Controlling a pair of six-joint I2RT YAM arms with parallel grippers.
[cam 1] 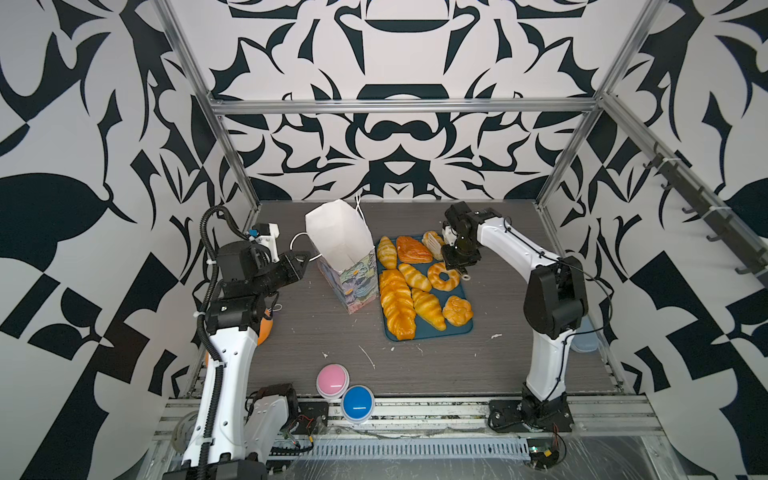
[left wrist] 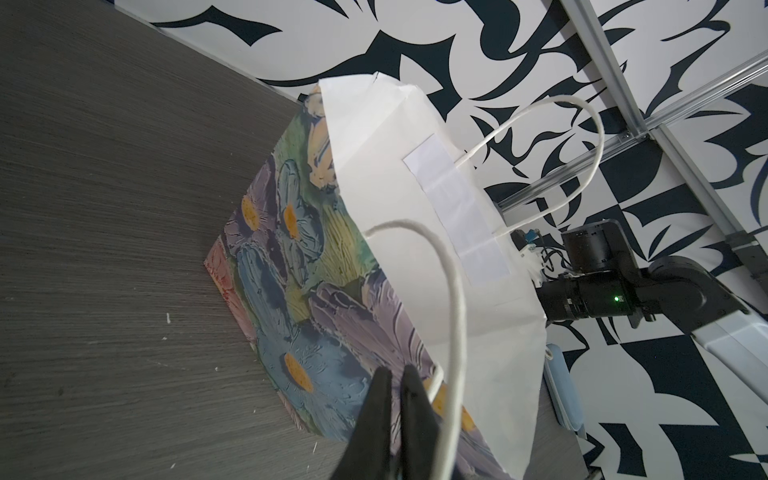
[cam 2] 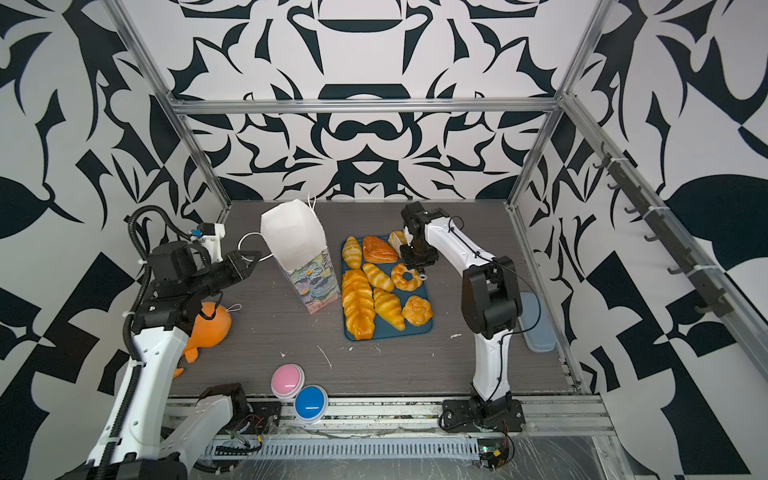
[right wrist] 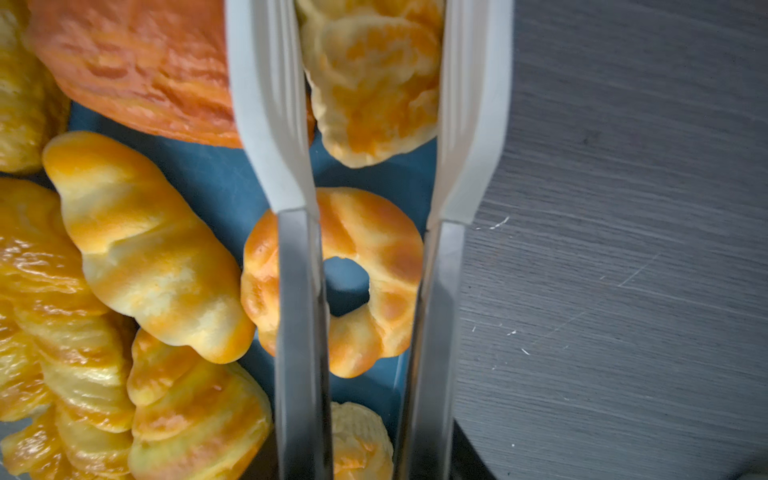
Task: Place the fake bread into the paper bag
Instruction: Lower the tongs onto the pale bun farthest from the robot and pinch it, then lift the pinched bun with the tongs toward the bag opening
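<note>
The paper bag [cam 1: 345, 257] stands on the grey surface [cam 1: 316, 332] in the middle of both top views, just left of the blue tray [cam 1: 432, 334]. It leans. Its long axis runs from the printed base at lower right to the open white mouth at upper left, and the mouth is turned up toward the camera. The print shows painterly flowers in blue, green and pink. In the left wrist view, a plain white patch [left wrist: 457, 212] inside the mouth covers the roots of the far handle.

The left claw [left wrist: 395, 370] is pressed nearly together beside the bag's near cord handle [left wrist: 457, 316]. The cord runs against one finger, but I cannot tell whether it is pinched.

All the bread lies on the tray.
- **Braided loaf:** the braided loaf [cam 1: 397, 303] lies along the tray's left edge, with its long axis running top to bottom of the frame.
- **Croissants:** one croissant [cam 1: 386, 251] above the loaf points the same way. A second croissant [cam 1: 414, 277] and a third croissant [cam 1: 428, 309] slant from upper left to lower right.
- **Other pieces:** the flat darker pastry [cam 1: 412, 249] sits at the tray's top, the ring doughnut [cam 1: 444, 276] at its right edge, and a knotted roll [cam 1: 457, 309] at lower right.

The right claw [cam 1: 456, 259] grips metal tongs [right wrist: 299, 311]. Their white tips stand on either side of a pale roll [right wrist: 370, 83] at the tray's upper right corner, close against its sides.
</note>
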